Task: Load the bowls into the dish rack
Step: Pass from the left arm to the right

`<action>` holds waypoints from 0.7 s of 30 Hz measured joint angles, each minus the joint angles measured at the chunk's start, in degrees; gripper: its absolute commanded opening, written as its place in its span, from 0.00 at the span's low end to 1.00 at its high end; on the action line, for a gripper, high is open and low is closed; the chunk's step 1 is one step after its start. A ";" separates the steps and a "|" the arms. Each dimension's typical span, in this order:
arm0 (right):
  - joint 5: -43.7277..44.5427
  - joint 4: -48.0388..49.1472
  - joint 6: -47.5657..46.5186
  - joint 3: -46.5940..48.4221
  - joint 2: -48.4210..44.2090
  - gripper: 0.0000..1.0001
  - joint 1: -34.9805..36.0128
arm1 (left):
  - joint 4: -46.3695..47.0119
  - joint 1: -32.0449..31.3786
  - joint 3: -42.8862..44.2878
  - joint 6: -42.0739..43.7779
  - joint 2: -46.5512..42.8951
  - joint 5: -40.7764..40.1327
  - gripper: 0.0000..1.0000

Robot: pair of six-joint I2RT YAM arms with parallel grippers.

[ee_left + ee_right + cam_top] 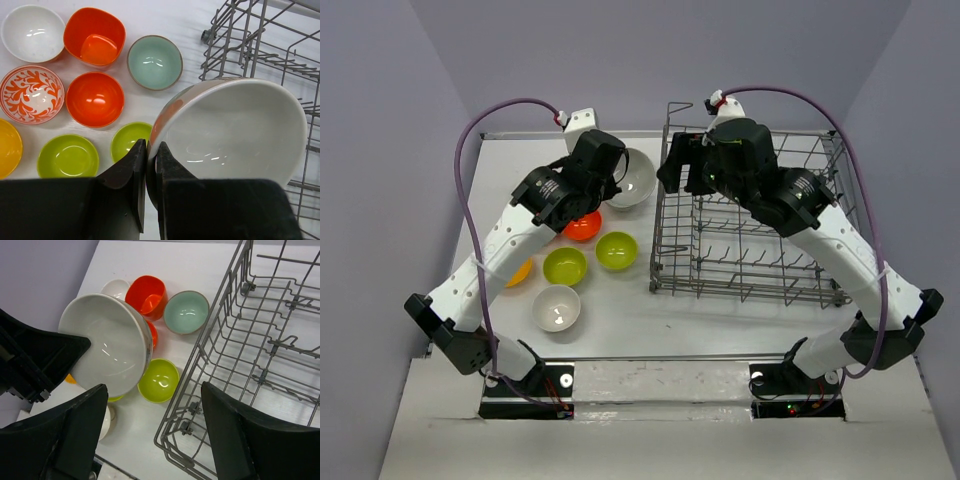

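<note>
Bowls (565, 266) lie loose on the tabletop's (620, 330) left half, with the dish rack (740, 288) on its right half. Left end effector (146, 150) clamps the rim of the large white bowl (235, 135), raised beside the rack. Right end effector (154, 386), jaws wide, hovers at the rack's far left corner.

Figure: white table (620, 330) with its load.
Dish rack (750, 250) on the right — loose bowls (95, 98) clustered left: red-orange, lime, white, teal, yellow, one patterned.

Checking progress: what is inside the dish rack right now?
Only its own bare wires show inside the dish rack; no bowl is visible. From above, the right arm covers part of its far side.
</note>
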 measured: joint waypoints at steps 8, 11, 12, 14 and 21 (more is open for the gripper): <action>7.41 -0.24 -1.20 1.38 3.39 0.77 2.14 | 1.09 0.81 2.67 1.22 1.81 2.16 0.00; 9.31 -0.63 -1.49 3.17 6.05 0.77 2.14 | 1.46 0.81 2.86 1.29 1.86 2.93 0.00; 9.79 -0.63 -1.55 3.69 6.91 0.76 2.14 | 1.49 0.81 2.86 1.33 1.86 3.15 0.00; 10.49 -0.66 -1.73 4.48 8.37 0.75 2.21 | 1.46 0.83 2.86 1.40 1.86 3.56 0.00; 11.69 -0.68 -2.34 7.63 12.22 0.68 2.73 | 2.05 0.81 2.86 1.38 1.86 5.31 0.00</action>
